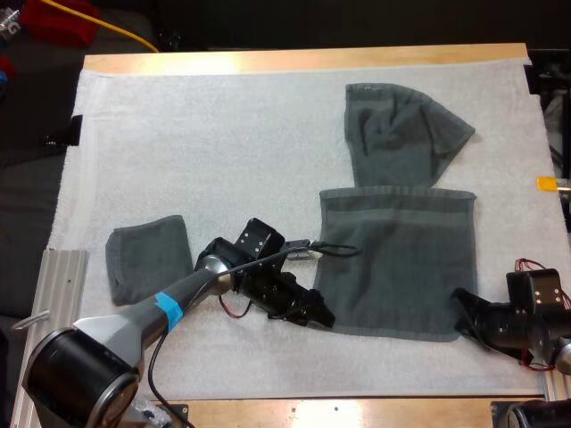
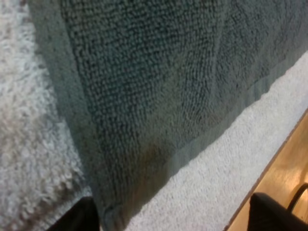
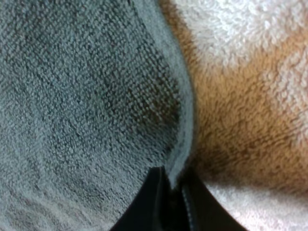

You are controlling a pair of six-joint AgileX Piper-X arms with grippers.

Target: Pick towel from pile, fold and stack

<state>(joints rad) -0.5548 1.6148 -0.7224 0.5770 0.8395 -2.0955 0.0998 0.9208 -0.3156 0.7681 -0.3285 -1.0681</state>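
Towel corners are where both arms sit. The left pincer [image 1: 319, 316] is at the near left corner of the spread towel [image 1: 397, 267], low over the mat [image 1: 223, 134]. In the left wrist view its pincer [image 2: 175, 214] is open. The two fingers [image 2: 79, 217] stand wide apart, and the hemmed corner of the towel [image 2: 159, 86] lies just beside one of them, with neither pressing on it. Past the other finger a strip of mat [image 2: 216, 178] runs along the towel's near hem, and then comes the bare wood of the desk [image 2: 284, 168].

The right pincer [image 1: 464, 312] is at the near right corner of the same towel. In its own wrist view the pincer [image 3: 171, 192] is closed on the towel's side hem. The fingers [image 3: 149, 204] sit close together and the edge of the towel [image 3: 82, 106] runs down between them. Mat [image 3: 250, 29] lies on the pincer's outer side.

Ahead of both pincers the towel lies flat and square. Crumpled cloth [image 1: 401, 134] touches its far edge. I cannot tell whether this is part of the same towel.

A folded towel [image 1: 149, 259] lies to the left of the left pincer, well apart from it, with open mat between them. Far ahead and to the left of that pincer the mat is wide and bare up to the desk [image 1: 303, 61] edge. Right of the right pincer only a narrow margin of mat remains.
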